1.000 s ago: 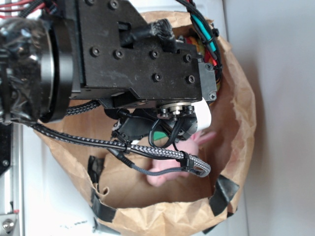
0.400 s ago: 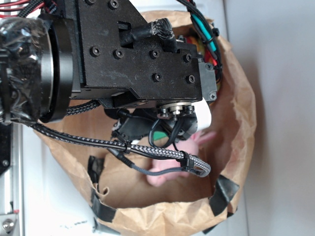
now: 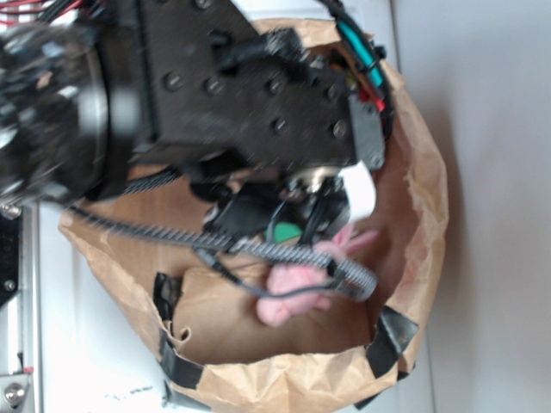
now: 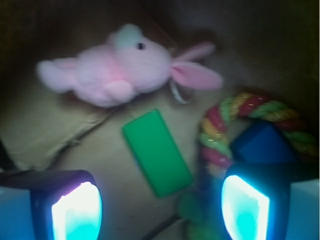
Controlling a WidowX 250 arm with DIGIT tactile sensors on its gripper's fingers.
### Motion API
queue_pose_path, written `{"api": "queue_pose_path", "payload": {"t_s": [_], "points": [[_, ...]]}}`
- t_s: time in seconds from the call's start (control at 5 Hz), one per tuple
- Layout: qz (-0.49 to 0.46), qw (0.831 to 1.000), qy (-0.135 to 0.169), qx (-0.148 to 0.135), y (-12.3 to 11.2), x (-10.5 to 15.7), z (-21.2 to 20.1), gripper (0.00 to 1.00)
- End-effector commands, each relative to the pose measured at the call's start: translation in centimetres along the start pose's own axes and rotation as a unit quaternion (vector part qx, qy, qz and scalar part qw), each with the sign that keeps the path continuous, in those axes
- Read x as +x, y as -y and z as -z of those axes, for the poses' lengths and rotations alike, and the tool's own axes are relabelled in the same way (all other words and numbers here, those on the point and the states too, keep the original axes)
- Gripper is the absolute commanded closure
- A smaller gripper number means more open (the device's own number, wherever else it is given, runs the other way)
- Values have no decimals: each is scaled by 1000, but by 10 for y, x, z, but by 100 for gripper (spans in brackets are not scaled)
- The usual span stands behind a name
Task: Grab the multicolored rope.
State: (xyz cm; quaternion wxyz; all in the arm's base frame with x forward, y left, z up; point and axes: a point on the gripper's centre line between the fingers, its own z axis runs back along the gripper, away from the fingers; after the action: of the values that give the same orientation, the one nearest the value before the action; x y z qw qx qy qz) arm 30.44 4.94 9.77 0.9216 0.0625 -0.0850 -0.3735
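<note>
I see the end effector (image 4: 160, 207) with its jaws spread wide and nothing between them, hanging low inside the paper bag (image 3: 413, 206). In the wrist view the right fingertip (image 4: 245, 207) sits at 5 o'clock, right by the multicolored rope (image 4: 220, 132), whose ring curves from 3 toward 5 o'clock. A blue block (image 4: 260, 145) rests inside that ring.

My judgement: the step in hand is lining up on the rope. I would shift right until the near strand lies between the jaws, then descend and close, keeping clear of the blue block.

A green slab (image 4: 157, 152) lies at centre, directly ahead of the gap, and could be pinched by mistake. The pink bunny (image 4: 115, 70) lies farther off at 11 o'clock. The exterior view shows bag walls close around the arm, so lateral room is tight.
</note>
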Motion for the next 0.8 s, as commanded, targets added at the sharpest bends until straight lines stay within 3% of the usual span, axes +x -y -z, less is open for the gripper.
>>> {"api": "queue_pose_path", "payload": {"t_s": [0.0,0.6], "points": [[-8,999,26,31,-35,-4,-14,0],[-12,999,4,50,-37,-7,-3,0]]}}
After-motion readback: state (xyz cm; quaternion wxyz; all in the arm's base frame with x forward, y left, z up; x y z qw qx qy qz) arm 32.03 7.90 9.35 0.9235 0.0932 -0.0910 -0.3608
